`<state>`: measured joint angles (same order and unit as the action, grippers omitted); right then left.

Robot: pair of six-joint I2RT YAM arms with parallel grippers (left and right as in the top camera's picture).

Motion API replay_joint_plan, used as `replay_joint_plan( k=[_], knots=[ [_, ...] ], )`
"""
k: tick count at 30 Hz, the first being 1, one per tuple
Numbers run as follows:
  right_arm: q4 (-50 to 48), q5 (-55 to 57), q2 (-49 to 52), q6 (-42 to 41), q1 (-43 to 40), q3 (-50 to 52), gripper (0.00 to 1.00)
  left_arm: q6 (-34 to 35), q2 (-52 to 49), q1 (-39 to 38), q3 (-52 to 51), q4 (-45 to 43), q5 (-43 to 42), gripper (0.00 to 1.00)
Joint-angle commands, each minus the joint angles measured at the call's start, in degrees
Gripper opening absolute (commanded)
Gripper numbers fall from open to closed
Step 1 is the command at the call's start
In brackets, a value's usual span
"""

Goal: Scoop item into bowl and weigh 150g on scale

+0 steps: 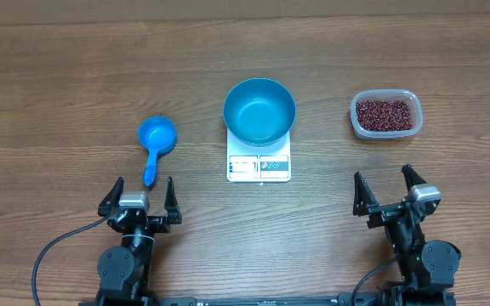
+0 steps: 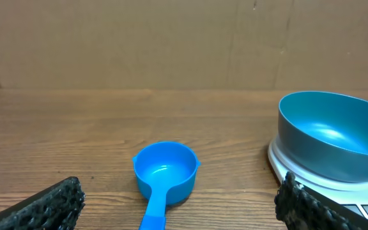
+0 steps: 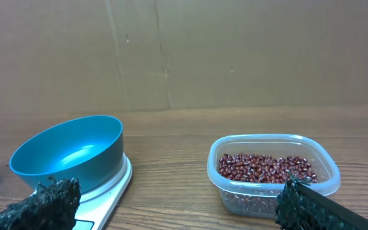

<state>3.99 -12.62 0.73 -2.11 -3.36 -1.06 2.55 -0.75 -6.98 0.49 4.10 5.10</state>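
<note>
Small dark red-brown beans lie in a clear plastic rectangular tub, straight ahead of the right gripper, apart from it. Right gripper: fingers spread wide, holding nothing, touching nothing. Left gripper: also spread wide, nothing between the fingers. The small blue plastic handled scoop lies just ahead of the left gripper, handle end pointing back toward the gap between its fingers, cup farther out, no contact. The round deep blue bowl sits on the flat white rectangular digital scale, ahead and inward of both grippers, between them. The bowl's shiny inside shows bare blue; so does the scoop's cup. All rests on the brown wooden table.
</note>
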Motion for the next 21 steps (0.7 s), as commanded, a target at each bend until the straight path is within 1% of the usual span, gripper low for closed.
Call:
replay_joint_plan(
  k=[1,4,7,8,9,15,19,21],
  knots=[
    [-0.26,0.59,-0.57,0.22,-0.24,0.61,1.00,-1.18,0.50,0.31,-0.22,-0.57,-0.31,1.00],
    [-0.26,0.59,-0.57,0.20,-0.26,0.61,1.00,2.49,0.50,0.31,0.52,-3.15,-3.30,1.00],
    [-0.26,0.61,-0.57,0.20,-0.26,0.61,1.00,7.98,0.50,0.31,4.07,-1.29,-5.14,1.00],
    [-0.26,0.61,-0.57,0.20,-0.26,0.61,1.00,9.40,0.48,0.31,5.44,0.44,-5.16,1.00],
    [-0.26,0.59,-0.57,0.20,-0.26,0.61,1.00,10.91,0.44,0.31,8.13,4.11,-5.20,1.00],
    [-0.26,0.61,-0.57,0.20,-0.26,0.61,1.00,11.26,-2.93,0.31,22.71,20.61,-5.38,1.00],
    [-0.26,0.61,-0.57,0.20,-0.26,0.61,1.00,10.84,-10.99,0.31,33.59,28.55,-6.05,1.00],
    [-0.26,0.61,-0.57,0.20,-0.26,0.61,1.00,10.08,-17.38,0.31,39.63,32.33,-7.04,1.00]
  ],
)
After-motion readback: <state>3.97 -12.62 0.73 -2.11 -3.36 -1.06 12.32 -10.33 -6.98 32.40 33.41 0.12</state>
